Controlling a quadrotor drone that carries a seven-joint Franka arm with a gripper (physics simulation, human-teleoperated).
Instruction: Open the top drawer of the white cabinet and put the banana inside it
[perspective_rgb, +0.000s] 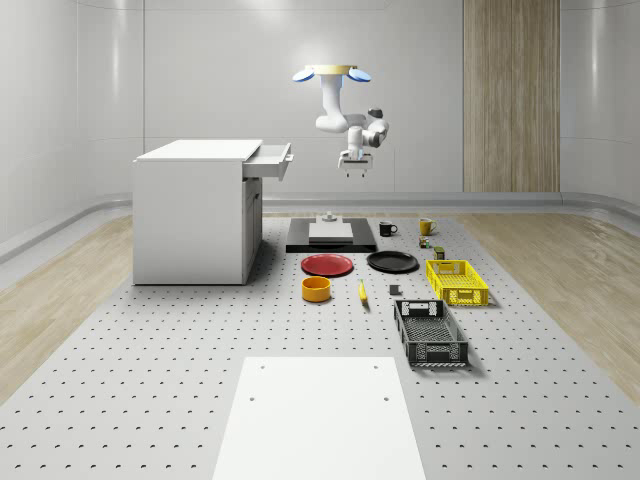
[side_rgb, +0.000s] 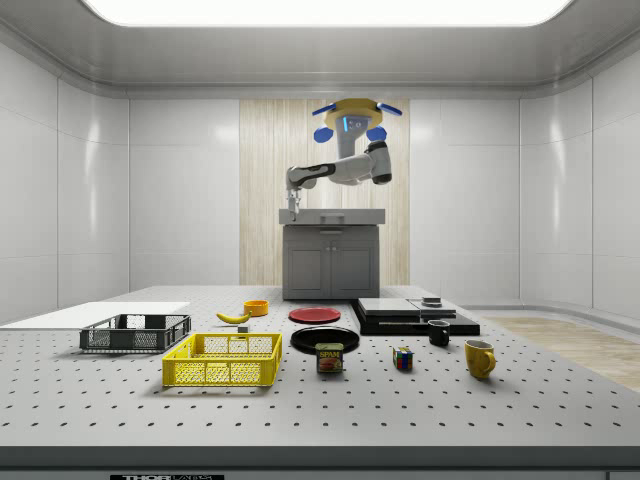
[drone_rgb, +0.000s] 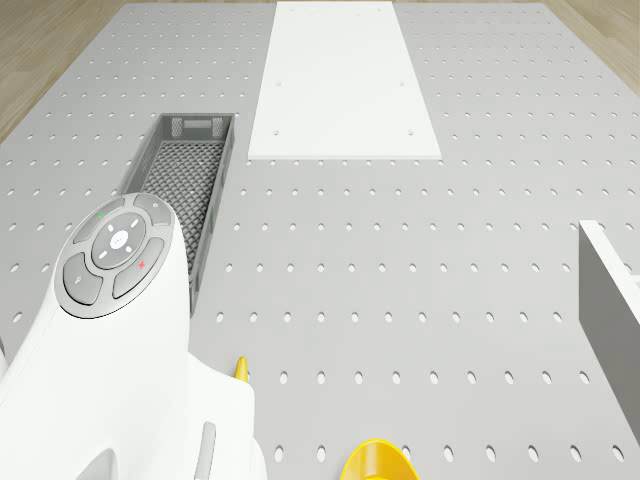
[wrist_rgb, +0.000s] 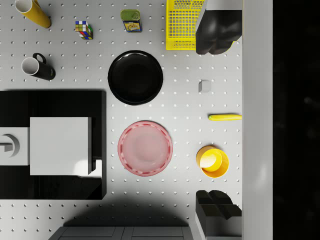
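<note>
The white cabinet (perspective_rgb: 195, 210) stands at the whole-scene view's left with its top drawer (perspective_rgb: 271, 160) pulled out. The banana (perspective_rgb: 362, 292) lies flat on the table beside an orange bowl (perspective_rgb: 316, 289); in the side view the banana (side_rgb: 233, 317) rests near that bowl. The drone (perspective_rgb: 330, 73) hovers high over the table, just right of the drawer. My gripper (perspective_rgb: 354, 166) hangs from the arm pointing down, open and holding nothing, far above the table. In the wrist view the banana (wrist_rgb: 225, 117) lies far below, between the spread fingers (wrist_rgb: 220, 32).
A red plate (perspective_rgb: 328, 265) and a black plate (perspective_rgb: 392, 262) lie under the drone. A black platform (perspective_rgb: 331, 240) with a white block, two mugs, a yellow basket (perspective_rgb: 456, 281), a black basket (perspective_rgb: 430, 331) and a white slab (perspective_rgb: 320, 420) stand around.
</note>
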